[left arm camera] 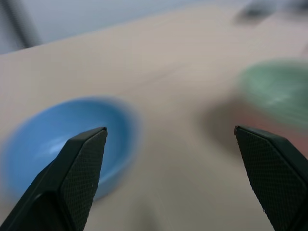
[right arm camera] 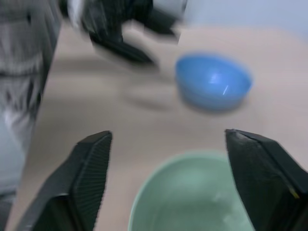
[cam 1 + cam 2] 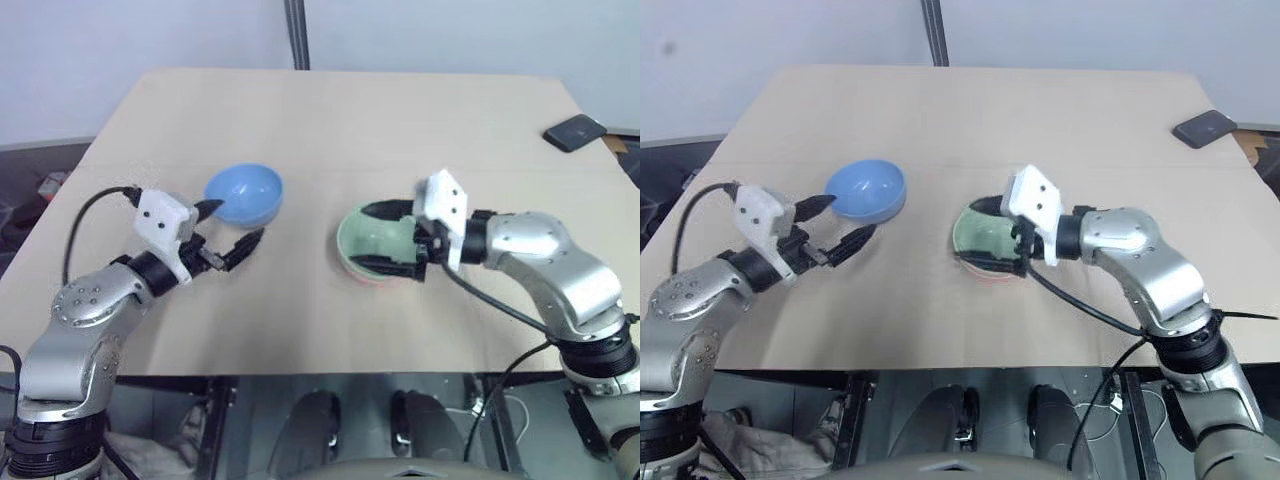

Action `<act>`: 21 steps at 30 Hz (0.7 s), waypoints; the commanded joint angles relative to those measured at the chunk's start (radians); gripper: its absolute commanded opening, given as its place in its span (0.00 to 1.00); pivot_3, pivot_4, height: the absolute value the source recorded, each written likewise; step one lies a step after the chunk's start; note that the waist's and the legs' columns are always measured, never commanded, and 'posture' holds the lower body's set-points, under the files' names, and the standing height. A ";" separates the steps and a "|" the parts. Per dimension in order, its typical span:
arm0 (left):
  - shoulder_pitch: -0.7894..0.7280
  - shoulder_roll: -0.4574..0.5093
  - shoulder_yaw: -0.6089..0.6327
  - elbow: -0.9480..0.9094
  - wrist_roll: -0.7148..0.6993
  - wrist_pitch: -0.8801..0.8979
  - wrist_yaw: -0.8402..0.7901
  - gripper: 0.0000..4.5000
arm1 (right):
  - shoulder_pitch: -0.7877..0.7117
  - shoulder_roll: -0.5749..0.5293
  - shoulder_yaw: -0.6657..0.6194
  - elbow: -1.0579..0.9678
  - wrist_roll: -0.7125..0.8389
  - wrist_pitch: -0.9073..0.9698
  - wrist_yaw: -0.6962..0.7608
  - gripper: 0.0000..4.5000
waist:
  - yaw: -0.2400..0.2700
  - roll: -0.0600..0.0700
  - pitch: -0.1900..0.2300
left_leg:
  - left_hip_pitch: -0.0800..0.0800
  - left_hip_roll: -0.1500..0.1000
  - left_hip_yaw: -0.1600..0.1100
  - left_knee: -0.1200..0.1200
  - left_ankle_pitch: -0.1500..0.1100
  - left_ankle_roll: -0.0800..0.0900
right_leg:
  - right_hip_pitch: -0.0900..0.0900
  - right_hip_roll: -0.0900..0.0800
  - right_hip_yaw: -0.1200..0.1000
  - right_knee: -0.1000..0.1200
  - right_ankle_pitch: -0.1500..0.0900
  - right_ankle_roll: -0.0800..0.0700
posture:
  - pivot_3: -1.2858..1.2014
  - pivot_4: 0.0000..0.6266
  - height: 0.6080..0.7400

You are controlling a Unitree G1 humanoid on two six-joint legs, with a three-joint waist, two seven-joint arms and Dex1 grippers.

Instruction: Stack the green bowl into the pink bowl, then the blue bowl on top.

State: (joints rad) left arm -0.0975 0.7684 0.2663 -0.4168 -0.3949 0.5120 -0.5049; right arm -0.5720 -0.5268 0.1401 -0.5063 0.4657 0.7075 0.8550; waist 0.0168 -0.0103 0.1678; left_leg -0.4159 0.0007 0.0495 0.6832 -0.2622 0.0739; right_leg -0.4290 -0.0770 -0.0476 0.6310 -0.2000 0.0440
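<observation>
On the tan tabletop (image 3: 330, 120) we count three bowls: one pale mint-green plastic bowl (image 3: 372, 240) nested in one salmon-pink plastic bowl (image 3: 372, 281), and one sky-blue plastic bowl (image 3: 243, 194) well apart. Our right gripper (image 3: 390, 238) straddles the green rim, jaws wide, holding nothing; lifting carelessly could snag the stack. Our left gripper (image 3: 228, 228), spread and empty, could shove the blue bowl away.

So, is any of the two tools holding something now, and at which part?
Nothing is held. The right tool is open around the green bowl, and the left tool is open beside the blue bowl.
</observation>
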 commanded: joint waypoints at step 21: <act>-0.537 0.088 -0.537 0.432 0.462 0.048 -0.286 0.01 | 0.125 -0.021 -0.082 -0.060 -0.118 -0.086 -0.228 0.86 | -0.005 -0.001 0.001 | -0.001 0.001 0.006 0.000 0.000 0.000 | -0.004 0.004 0.005 0.002 0.000 0.001 | 0.52 0.24 0.99</act>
State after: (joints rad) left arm -0.6169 0.8529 -0.2960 0.0095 0.0476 0.5639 -0.7854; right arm -0.4466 -0.5463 0.0964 -0.5209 0.3438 0.6288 0.6429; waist 0.0123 -0.0117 0.1684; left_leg -0.4167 0.0018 0.0551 0.6840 -0.2622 0.0743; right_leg -0.4325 -0.0729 -0.0425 0.6335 -0.1998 0.0454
